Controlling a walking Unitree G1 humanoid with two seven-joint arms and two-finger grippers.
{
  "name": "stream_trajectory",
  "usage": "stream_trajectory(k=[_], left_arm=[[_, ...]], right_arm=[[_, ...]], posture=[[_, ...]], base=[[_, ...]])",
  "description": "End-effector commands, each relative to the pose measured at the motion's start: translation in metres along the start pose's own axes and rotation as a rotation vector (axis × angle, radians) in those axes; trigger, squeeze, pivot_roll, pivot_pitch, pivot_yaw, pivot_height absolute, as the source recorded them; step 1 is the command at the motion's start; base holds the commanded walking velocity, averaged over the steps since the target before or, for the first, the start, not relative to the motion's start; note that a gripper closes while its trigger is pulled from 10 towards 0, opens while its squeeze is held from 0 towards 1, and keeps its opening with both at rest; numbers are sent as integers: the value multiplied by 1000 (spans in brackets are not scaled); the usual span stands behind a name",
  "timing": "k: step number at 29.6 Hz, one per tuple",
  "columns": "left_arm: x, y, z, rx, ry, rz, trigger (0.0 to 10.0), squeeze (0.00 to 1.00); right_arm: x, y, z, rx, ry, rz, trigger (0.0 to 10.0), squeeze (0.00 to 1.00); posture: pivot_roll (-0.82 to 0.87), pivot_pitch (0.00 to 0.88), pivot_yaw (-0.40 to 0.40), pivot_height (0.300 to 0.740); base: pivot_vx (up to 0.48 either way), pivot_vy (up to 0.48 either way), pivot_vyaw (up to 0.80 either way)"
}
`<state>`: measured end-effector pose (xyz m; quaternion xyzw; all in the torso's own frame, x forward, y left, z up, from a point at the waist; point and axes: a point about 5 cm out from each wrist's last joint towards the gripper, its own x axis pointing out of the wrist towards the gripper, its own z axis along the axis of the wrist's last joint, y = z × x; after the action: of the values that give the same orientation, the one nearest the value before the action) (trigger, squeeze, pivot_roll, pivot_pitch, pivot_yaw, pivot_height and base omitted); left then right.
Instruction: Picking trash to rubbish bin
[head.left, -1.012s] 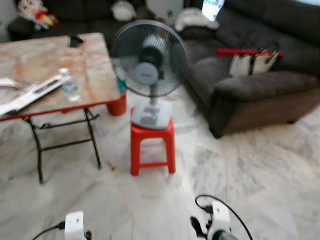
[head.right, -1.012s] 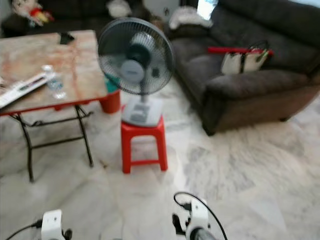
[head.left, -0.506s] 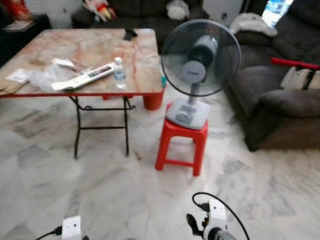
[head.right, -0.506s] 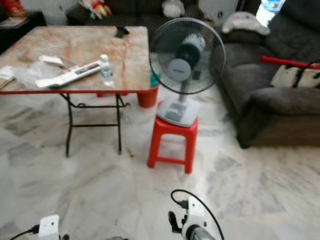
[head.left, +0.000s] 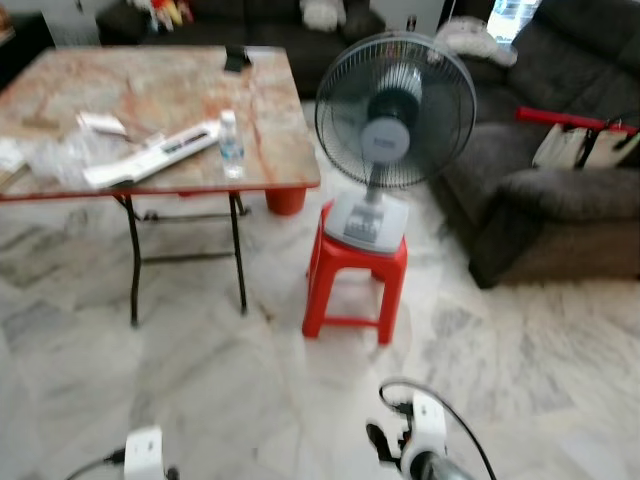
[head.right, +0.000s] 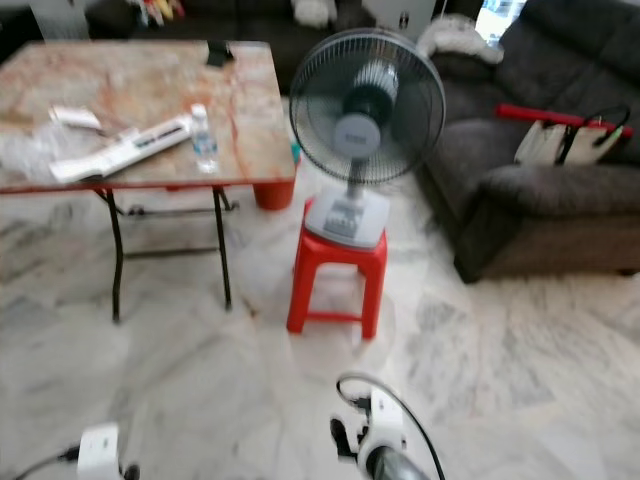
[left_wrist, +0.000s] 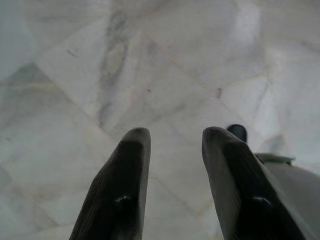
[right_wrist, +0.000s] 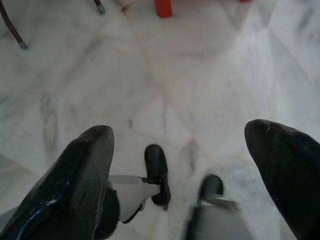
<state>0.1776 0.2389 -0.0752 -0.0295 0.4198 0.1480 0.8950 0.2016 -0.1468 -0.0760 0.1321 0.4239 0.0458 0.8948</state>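
While both arms hang low over the pale marble floor (head.left: 520, 400), your left gripper (left_wrist: 172, 145) shows a narrow gap between its fingers and your right gripper (right_wrist: 180, 150) is spread wide, neither holding anything. The small clear plastic bottle (head.left: 231, 145) stands near the front edge of the marble-topped folding table (head.left: 280, 150), beside crumpled clear wrapping (head.left: 60, 158). A grey fan (head.left: 395, 110) sits on a red plastic stool (head.left: 355, 280).

Both arms are held low; the left hand (left_wrist: 172, 165) is parted slightly, the right hand (right_wrist: 192, 165) spread wide.
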Motion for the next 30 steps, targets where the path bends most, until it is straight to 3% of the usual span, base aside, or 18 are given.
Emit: stream_trajectory(k=[1,10,21,30], left_arm=[[-2,1,-8,-13,31,5,10000,0],[-2,5,-7,-16,28,13,10000,0],[-2,9,-6,-9,16,23,10000,0],[0,3,4,9,-20,9,10000,0]], right_arm=[[-1,-3,-3,-10,10,-11,10000,0],[-1,-1,-2,-14,5,-13,10000,0],[0,2,-2,0,2,-11,10000,0],[3,8,11,-5,-38,8,10000,0]], posture=[[91,79,-35,728],[108,95,-25,728],[118,99,-20,728],[117,94,-15,728]], base=[[0,379,0],[0,364,483],[0,316,0],[0,0,0]])
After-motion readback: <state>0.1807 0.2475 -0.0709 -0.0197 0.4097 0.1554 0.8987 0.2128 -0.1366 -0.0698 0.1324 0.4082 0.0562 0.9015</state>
